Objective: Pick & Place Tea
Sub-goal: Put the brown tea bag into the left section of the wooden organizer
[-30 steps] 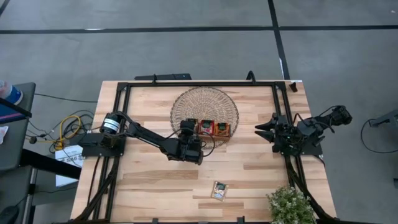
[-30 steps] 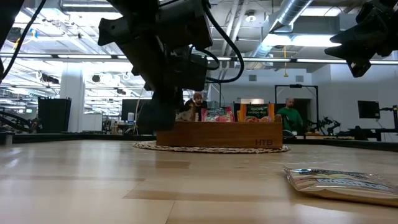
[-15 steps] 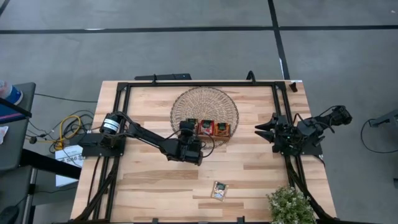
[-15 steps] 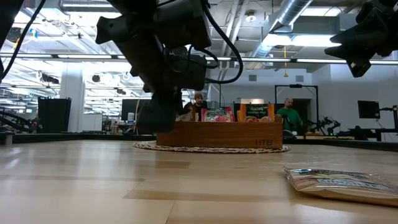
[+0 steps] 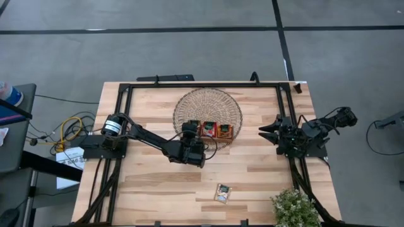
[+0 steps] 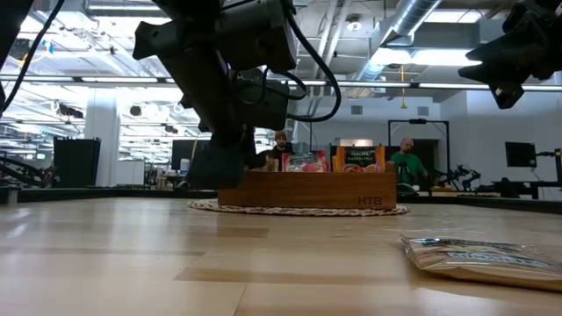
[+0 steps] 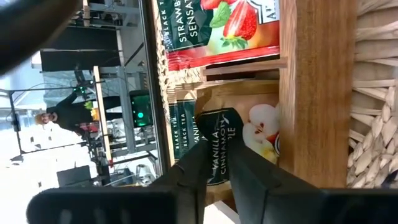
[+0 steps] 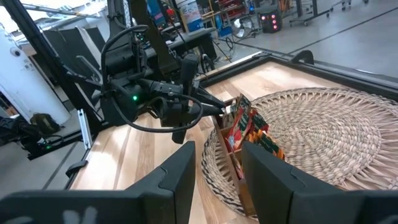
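The left gripper (image 7: 214,168) is at the near end compartment of the wooden tray (image 7: 317,93), its fingers either side of a pale sachet with a dark-green top (image 7: 217,146) — whether they pinch it or have just begun to part I cannot tell. To finish this placement well, the jaws should spread only once the sachet stands down in its slot against the tray's wall, and the arm should then lift straight away so as not to drag the packet back out. In the high view the tray (image 5: 209,130) sits at the lower middle of the round wicker mat (image 5: 208,101), near frame centre; its compartments hold upright sachets, a red strawberry one (image 7: 217,28) in the slot next door. One more tea sachet (image 5: 222,193) lies flat on the table (image 5: 151,189) at lower centre, well apart. The right gripper (image 5: 267,130) waits at the right, its fingers standing apart and empty.
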`<state>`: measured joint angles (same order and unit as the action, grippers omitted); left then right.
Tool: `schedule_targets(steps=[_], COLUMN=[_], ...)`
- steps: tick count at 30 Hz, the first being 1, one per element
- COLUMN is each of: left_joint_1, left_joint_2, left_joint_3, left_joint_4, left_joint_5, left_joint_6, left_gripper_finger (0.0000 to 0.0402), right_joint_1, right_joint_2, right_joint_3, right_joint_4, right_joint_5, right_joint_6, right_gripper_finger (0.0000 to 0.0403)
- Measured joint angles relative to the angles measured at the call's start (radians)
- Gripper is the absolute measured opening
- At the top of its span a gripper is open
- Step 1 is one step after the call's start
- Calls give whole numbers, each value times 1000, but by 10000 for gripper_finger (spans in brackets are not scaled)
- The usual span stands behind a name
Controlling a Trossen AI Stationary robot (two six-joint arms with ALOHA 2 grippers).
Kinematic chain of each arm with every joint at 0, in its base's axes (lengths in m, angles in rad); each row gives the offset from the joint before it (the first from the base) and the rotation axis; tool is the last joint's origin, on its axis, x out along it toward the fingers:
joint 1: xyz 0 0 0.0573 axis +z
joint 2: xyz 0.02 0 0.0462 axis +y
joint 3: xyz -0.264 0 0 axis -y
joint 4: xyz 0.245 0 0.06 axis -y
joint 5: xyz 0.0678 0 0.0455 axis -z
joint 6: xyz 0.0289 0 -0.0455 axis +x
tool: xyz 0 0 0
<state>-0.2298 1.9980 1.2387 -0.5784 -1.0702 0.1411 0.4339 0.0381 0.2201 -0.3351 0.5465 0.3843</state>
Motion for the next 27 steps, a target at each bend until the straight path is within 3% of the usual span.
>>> schedule_targets(steps=[8, 15, 22, 27], left_joint_1=[0, 0, -1, -2], left_joint_2=[0, 0, 0, 0], left_joint_3=[12, 94, 198, 286], left_joint_4=[-31, -117, -407, -622], left_joint_5=[-1, -11, -7, -3], left_joint_6=[1, 1, -99, -275], left_gripper_finger=[116, 160, 168, 169], right_joint_1=[0, 0, 0, 0], right_joint_2=[0, 0, 0, 0], right_joint_3=[0, 0, 0, 0], right_joint_4=[1, 11, 33, 32], right_joint_5=[0, 0, -1, -1], right_joint_6=[0, 0, 1, 0], right_gripper_finger=[123, 123, 123, 123])
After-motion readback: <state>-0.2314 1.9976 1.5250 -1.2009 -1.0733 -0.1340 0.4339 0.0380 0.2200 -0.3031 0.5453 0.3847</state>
